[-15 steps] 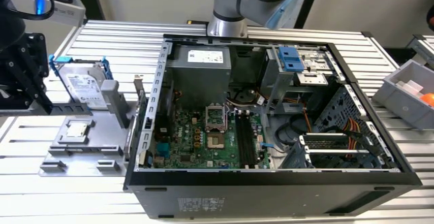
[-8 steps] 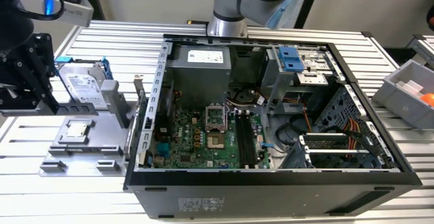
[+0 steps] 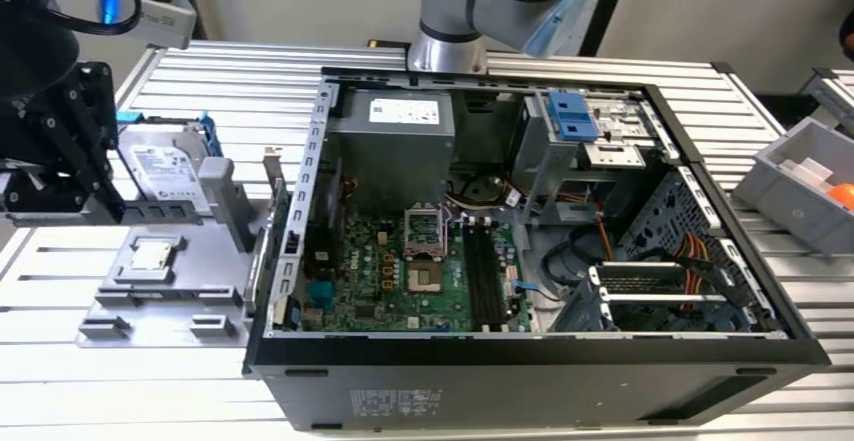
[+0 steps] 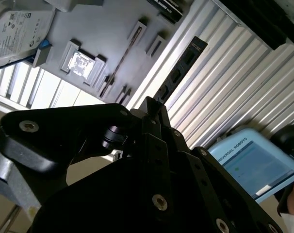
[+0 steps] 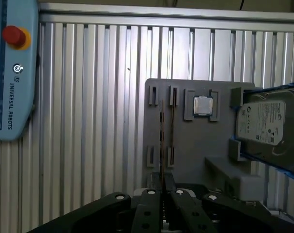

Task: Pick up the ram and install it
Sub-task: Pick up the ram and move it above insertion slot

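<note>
The ram, a thin stick with dark chips, is clamped between the jaws of the gripper and projects straight out from them. In the first wrist view the ram shows edge-on against the grey tray just beyond the jaws. Step in hand, as judged: pick-up, grasp made. Installing calls for aligning its long edge with a memory slot in the computer case, well apart from the jaws

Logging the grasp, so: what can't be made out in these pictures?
- Second wrist view: the ram, held end hidden inside the tool.
- First wrist view: the ram edge-on, faces too thin.
- Exterior view: the memory slots, latches too small.
- First wrist view: the hard drive, cut off by the edge.
</note>
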